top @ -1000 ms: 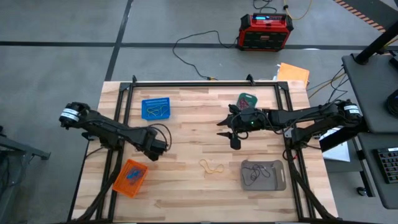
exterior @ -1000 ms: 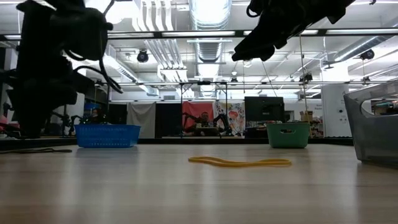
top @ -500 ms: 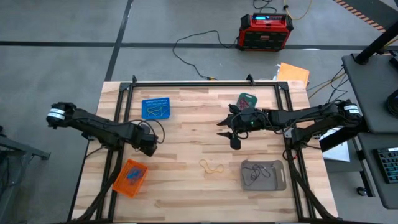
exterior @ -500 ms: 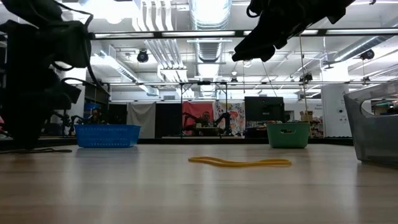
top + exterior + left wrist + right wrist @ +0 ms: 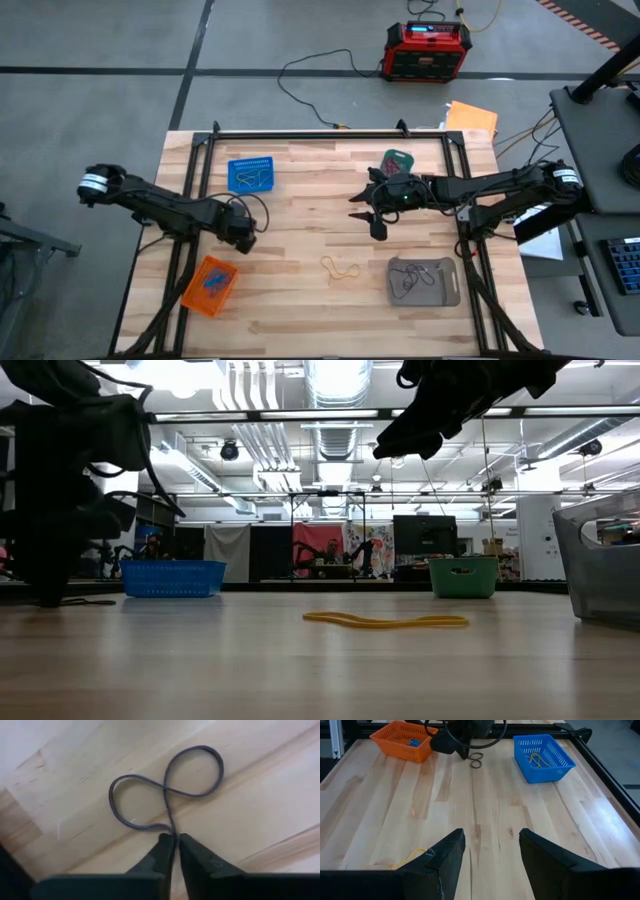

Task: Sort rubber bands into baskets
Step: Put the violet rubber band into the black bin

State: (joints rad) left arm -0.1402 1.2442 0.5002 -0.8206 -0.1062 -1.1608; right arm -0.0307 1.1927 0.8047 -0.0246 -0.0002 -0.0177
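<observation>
A grey rubber band [image 5: 165, 790], twisted into a figure-eight, lies flat on the wood table. My left gripper [image 5: 173, 839] is down at it and shut on it, between the blue basket [image 5: 250, 175] and the orange basket [image 5: 210, 286]. A yellow rubber band [image 5: 342, 267] lies flat at the table's middle front. My right gripper [image 5: 375, 222] hangs open above the table with nothing between its fingers, near the teal basket [image 5: 397, 160]. The grey basket [image 5: 424, 281], at the front right, holds dark bands. My left gripper pinches the grey band between its two fingertips at the strand [image 5: 170, 826] where the loop's end runs toward the fingers. The fingers slant down from above. The whole band lies slack and flat on the table.
A black frame [image 5: 330, 133] runs along the table's far edge and down both sides. A red-and-black box [image 5: 428, 50] and cables sit on the floor beyond. Bare wood [image 5: 485, 815] lies between the two grippers. The blue basket holds yellow bands, the orange one blue bands.
My left gripper has gone a little toward the table's left edge and down to the table, then shut on the grey rubber band. The band lies where it was. My right gripper has kept still.
</observation>
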